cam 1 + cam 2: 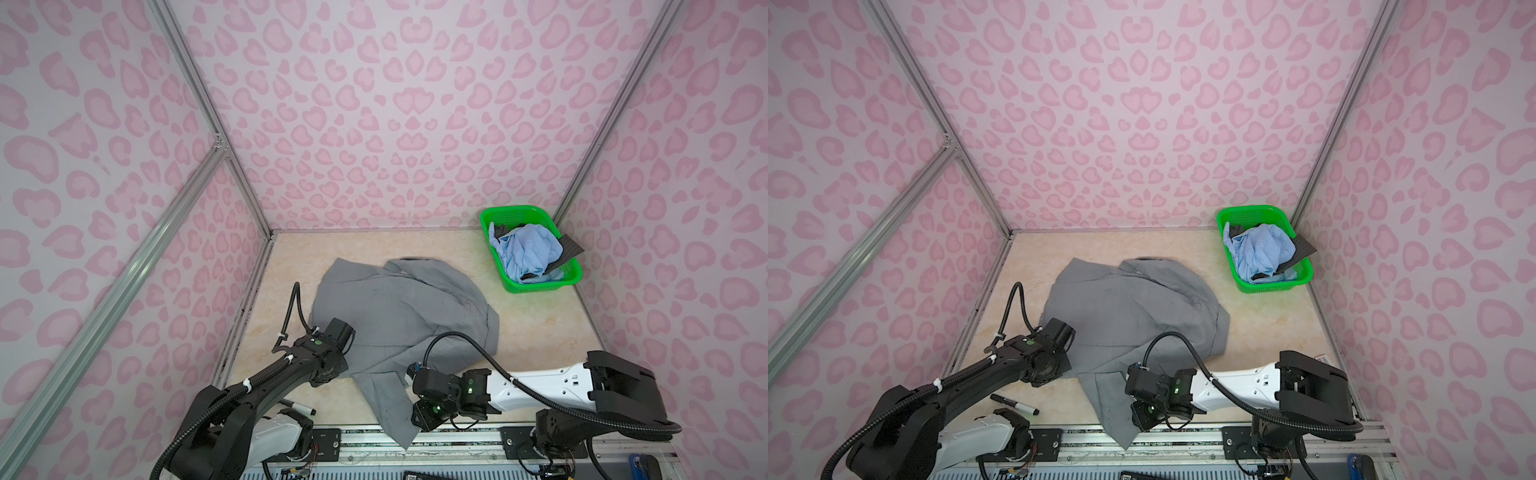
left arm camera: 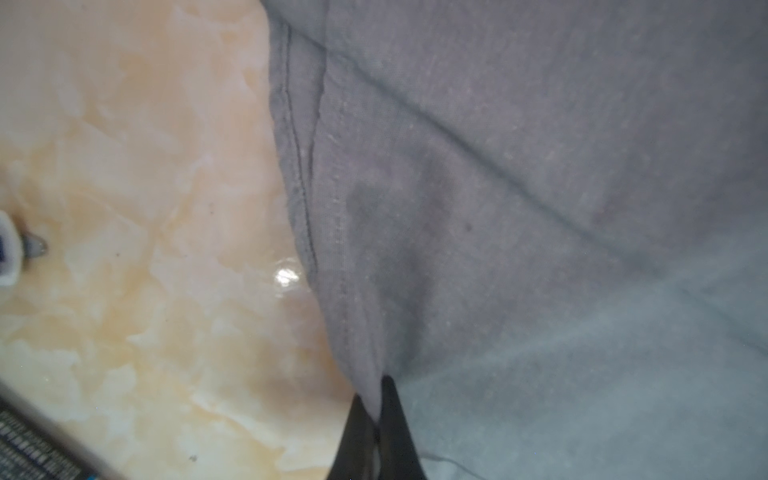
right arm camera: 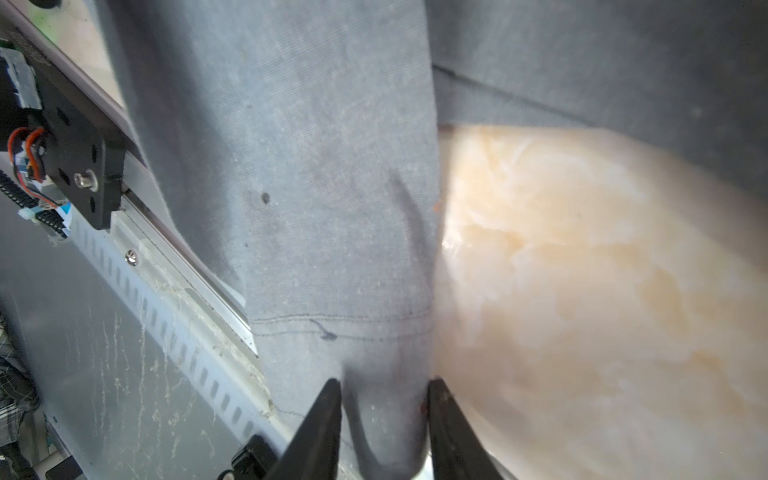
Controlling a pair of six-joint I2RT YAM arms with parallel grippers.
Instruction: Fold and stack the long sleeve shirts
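Creased grey shirt (image 1: 399,307), loosely spread

No legible text, label, brand, number or sign on anything

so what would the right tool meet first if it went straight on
The sleeve of the grey shirt, already between the jaws of the right tool and running on ahead; depth beyond is unclear.
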